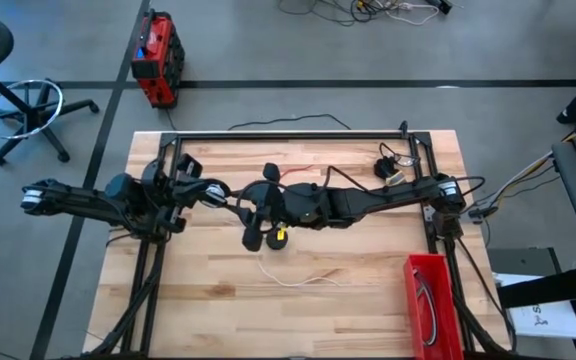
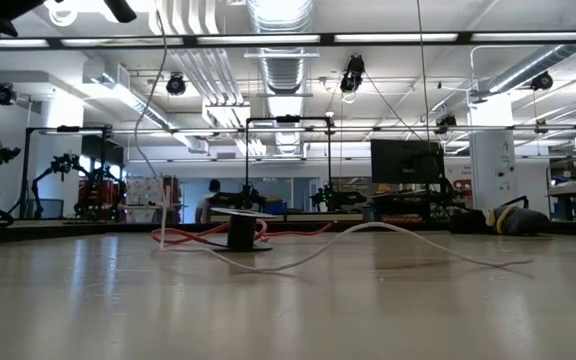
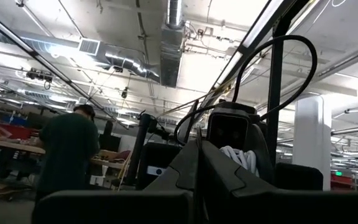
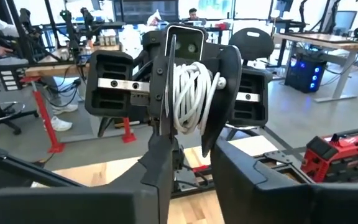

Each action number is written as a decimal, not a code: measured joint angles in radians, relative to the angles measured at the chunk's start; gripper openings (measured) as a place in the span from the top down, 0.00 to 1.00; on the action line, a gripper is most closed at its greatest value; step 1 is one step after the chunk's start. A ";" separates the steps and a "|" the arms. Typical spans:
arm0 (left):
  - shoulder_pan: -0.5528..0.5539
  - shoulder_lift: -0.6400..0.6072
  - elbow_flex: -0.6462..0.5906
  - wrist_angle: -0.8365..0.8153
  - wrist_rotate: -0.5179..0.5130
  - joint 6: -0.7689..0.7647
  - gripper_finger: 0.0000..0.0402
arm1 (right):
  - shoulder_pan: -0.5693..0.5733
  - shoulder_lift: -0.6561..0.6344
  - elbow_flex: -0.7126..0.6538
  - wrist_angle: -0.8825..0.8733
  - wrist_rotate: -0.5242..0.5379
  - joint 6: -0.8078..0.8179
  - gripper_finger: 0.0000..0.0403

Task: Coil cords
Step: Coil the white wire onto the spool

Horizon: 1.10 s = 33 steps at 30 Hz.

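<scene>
Right wrist view: right pincer [image 4: 187,118] clamped on the white cord [image 4: 188,93], wound in tight loops between its fingers. Left pincer [image 4: 194,146] shut, facing it just beside the bundle. Both up over the surface [image 1: 368,300], well apart from the red bin [image 1: 430,300]. Loose white tail lying on the wood between bundle and bin. Light, limp, a little springy, so probably quick to unwind if let go. Best taken across the bundle's middle, all loops together.
</scene>
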 joint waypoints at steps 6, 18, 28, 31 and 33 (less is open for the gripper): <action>-0.001 0.013 -0.001 -0.014 0.028 0.000 1.00 | -0.005 0.000 0.000 -0.004 -0.008 0.009 0.87; 0.000 0.012 -0.002 -0.018 0.029 0.009 1.00 | -0.009 0.001 -0.001 -0.013 -0.005 -0.007 0.96; 0.000 0.009 -0.002 -0.082 0.080 0.010 0.95 | -0.015 -0.009 0.008 -0.106 -0.030 -0.025 1.00; 0.000 0.008 -0.002 -0.100 0.083 0.016 0.92 | -0.018 -0.012 0.029 -0.161 -0.062 -0.022 1.00; 0.000 0.008 -0.002 -0.113 0.098 0.025 0.91 | -0.019 -0.012 0.051 -0.205 -0.073 -0.014 1.00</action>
